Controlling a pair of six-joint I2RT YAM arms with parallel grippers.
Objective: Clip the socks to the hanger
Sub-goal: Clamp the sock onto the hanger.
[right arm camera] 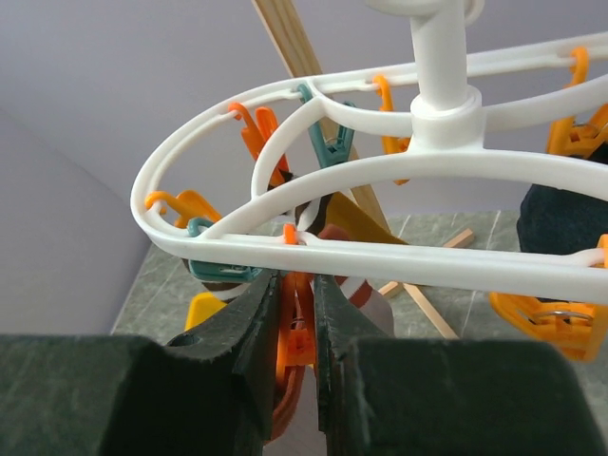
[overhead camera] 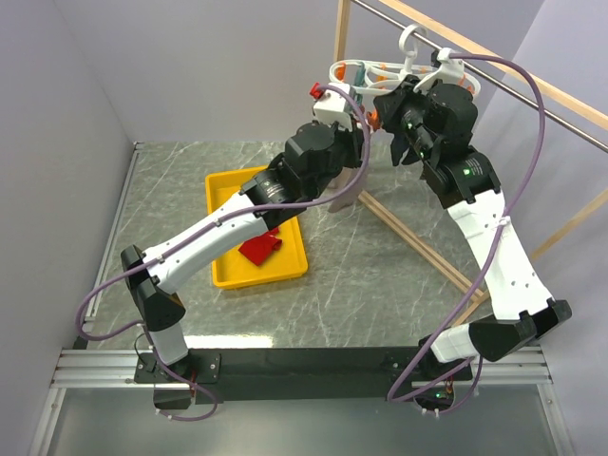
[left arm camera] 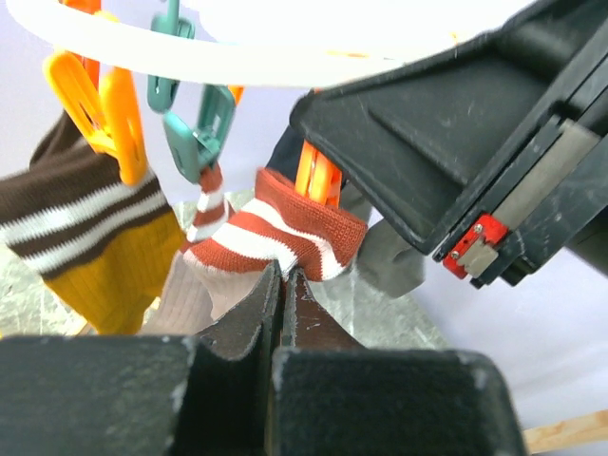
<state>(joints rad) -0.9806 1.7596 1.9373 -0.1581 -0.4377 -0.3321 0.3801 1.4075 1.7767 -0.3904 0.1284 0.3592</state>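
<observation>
Your left claw (left arm camera: pixel 285 275) is clenched on the rust-striped sock (left arm camera: pixel 313 228), its cuff held just under the hanger (right arm camera: pixel 380 171) rim. Your right claw (right arm camera: pixel 293 285) grips the orange clip (right arm camera: pixel 297 334) hanging there, directly above that cuff.

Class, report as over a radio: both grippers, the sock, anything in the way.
Left gripper shut on red striped sock. Right gripper jaws squeezing orange clip under hanger. Cuff at clip; bite unclear. Mustard sock alongside, not blocking.
</observation>
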